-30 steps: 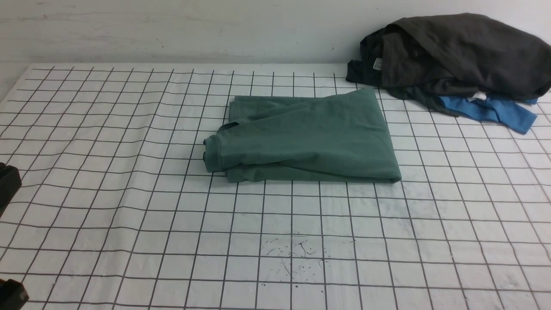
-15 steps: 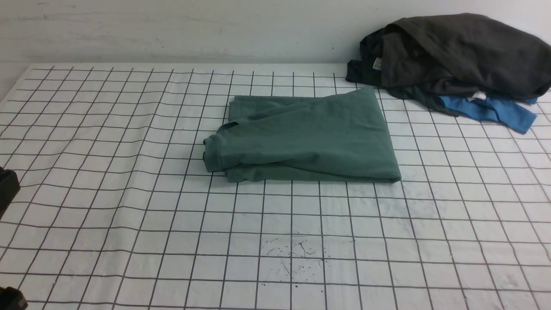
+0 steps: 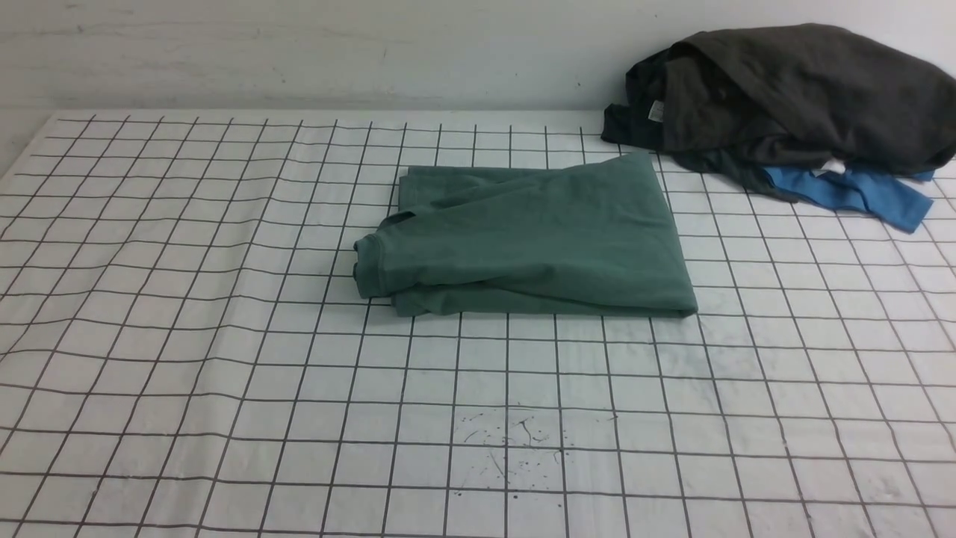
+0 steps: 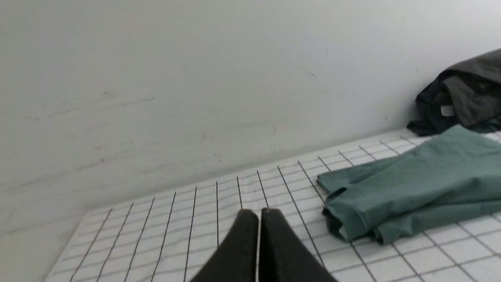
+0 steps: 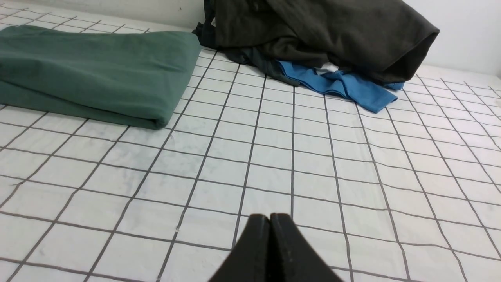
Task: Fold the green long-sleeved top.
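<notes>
Front view. A green long-sleeved top (image 3: 526, 239), folded into a compact, roughly rectangular bundle, lies near the centre of a tabletop (image 3: 224, 373) covered with a white cloth printed in a black grid. Its ribbed collar faces left; the smooth folded edge runs along the right. At the far right corner, against the wall, a heap of dark grey garments (image 3: 784, 93) rests partly over a blue garment (image 3: 851, 190), almost touching the top's far right corner.
</notes>
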